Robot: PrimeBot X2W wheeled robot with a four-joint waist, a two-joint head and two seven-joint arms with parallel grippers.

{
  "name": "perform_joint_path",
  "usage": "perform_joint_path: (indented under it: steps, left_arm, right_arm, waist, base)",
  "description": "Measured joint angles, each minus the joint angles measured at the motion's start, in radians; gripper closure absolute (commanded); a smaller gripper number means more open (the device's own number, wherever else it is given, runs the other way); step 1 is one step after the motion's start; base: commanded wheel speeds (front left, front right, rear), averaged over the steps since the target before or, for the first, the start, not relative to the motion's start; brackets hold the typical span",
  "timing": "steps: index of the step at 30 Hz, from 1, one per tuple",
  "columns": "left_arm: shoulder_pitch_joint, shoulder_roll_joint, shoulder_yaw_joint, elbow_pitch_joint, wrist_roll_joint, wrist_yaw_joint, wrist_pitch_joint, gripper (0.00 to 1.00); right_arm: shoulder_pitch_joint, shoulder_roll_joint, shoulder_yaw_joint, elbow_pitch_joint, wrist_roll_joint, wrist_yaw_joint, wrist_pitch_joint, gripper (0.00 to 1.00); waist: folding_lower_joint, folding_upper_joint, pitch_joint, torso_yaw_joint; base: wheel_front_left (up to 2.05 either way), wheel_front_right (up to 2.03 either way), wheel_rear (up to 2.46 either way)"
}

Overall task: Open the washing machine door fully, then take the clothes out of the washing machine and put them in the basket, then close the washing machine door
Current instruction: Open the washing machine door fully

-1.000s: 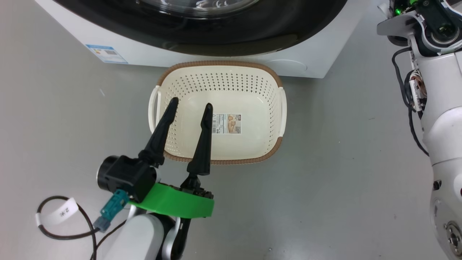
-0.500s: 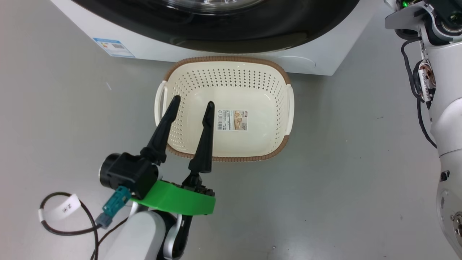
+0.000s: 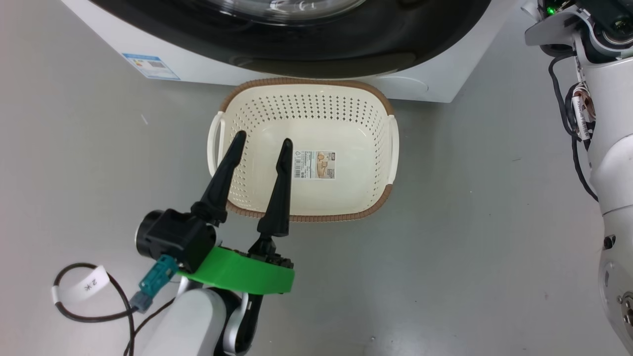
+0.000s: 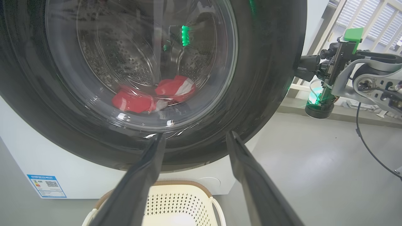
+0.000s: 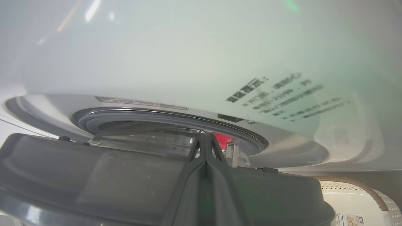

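Two dark fingers of the left end effector (image 3: 262, 140) stand spread apart with nothing between them. In the head view their tips hang over the near left part of the basket (image 3: 306, 216). That arm comes up from the lower left, its pale forearm tucked under a green collar (image 3: 237, 274), and a tagged cable (image 3: 81, 289) loops on the grey floor (image 3: 470, 222) beside it. The basket sits on the floor just in front of the washing machine (image 3: 207, 74), with a label sticker (image 3: 314, 164) on its bottom. A blue label (image 3: 150, 66) sits low on the machine's white front.

The right arm (image 3: 610, 163) rises along the right edge of the head view, reaching up toward the machine. In the left wrist view its dark fingers meet the right-hand edge of the washing machine door (image 4: 267, 78). The right end effector (image 5: 205, 139) has its fingers pressed together, lying across the door's rim in its own wrist view. A gap shows there between the door and the grey gasket (image 5: 163, 116), so the door stands slightly ajar. Whether the fingers hook the rim or only rest against it I cannot tell.

The clothes (image 4: 133, 102), two red pieces with white trim, lie at the bottom of the drum (image 4: 125, 62), seen through the door's glass.
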Motion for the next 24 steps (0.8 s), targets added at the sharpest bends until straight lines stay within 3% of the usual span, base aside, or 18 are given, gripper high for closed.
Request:
perform_joint_path:
  steps: [24]
  left_arm:
    - [0.000, 0.032, 0.004, -0.009, -0.003, 0.019, 0.002, 0.00]
  right_arm:
    - [0.133, 0.002, 0.129, -0.110, 0.136, 0.000, 0.027, 1.00]
  waist:
    - [0.0000, 0.0000, -0.062, -0.040]
  base:
    - [0.00, 0.00, 0.00]
